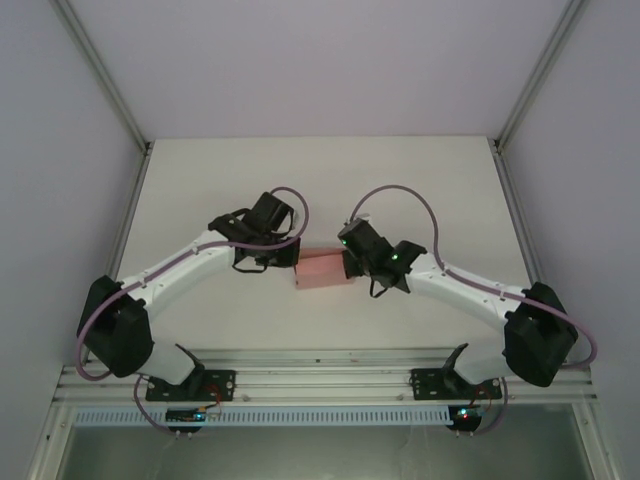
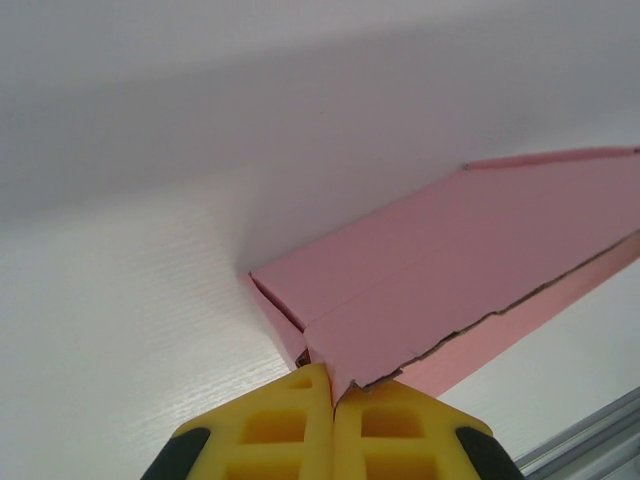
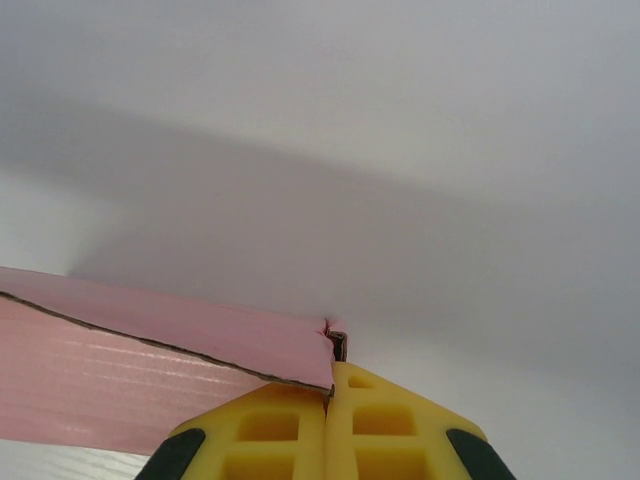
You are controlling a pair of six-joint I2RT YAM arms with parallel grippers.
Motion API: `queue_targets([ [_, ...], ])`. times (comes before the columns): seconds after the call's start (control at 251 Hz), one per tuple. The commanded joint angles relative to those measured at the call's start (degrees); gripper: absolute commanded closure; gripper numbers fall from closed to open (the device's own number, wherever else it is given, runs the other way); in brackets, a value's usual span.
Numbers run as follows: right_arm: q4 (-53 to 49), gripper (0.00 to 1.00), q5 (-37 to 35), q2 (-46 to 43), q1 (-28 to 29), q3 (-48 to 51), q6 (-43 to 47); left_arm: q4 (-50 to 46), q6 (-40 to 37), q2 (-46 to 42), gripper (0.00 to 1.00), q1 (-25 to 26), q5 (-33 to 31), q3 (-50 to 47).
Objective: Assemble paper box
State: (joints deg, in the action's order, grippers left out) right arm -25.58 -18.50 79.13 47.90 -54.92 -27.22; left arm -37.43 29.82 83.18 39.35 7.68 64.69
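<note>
soft, even light; a broad blurred shadow lies beside the paper box [image 2: 470, 250].

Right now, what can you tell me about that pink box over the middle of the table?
The paper box is thin, pale pink card, folded into a small flat rectangular shape with visible creases and a rough, darker cut edge along one flap. It is held up above the white table, near its middle. The left end effector is shut on a corner at one end, and the right end effector is shut on a corner at the opposite end.
</note>
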Motion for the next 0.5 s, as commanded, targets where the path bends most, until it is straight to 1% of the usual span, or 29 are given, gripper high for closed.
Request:
queue_targets([
  [0.0, -6.4, 1.0, -3.03, 1.98, 1.04, -0.04, -4.2, 0.14, 6.11, -0.67, 1.0, -0.5, -0.63, 1.45],
  [0.068, -6.24, 1.0, -3.32, 1.99, 1.13, 0.03, -4.43, 0.91, 5.41, -0.32, 1.0, -0.54, 0.18, 1.08],
  [0.132, -6.02, 1.0, -2.77, 1.69, 1.23, 0.55, -5.21, 1.61, 5.36, -0.29, 1.0, -0.6, -0.68, -0.08],
  [0.255, -2.89, 1.0, -3.71, 0.57, 1.43, 2.04, -5.24, 4.92, 5.9, -1.86, 1.0, -0.48, -1.61, -5.46],
  [0.423, 2.73, 1.0, -3.47, -0.73, 1.92, 5.61, -5.99, 15.8, 9.22, -8.01, 1.0, -0.2, -1.36, -17.09],
  [0.459, 3.43, 1.0, -3.92, -0.79, 2.43, 6.11, -6.0, 16.68, 8.98, -9.28, 1.0, 0.45, -2.49, -18.84],
  [0.499, 4.39, 1.0, -4.86, -1.04, 3.14, 6.91, -6.13, 17.19, 8.24, -10.75, 1.0, 1.79, -5.74, -20.65],
])
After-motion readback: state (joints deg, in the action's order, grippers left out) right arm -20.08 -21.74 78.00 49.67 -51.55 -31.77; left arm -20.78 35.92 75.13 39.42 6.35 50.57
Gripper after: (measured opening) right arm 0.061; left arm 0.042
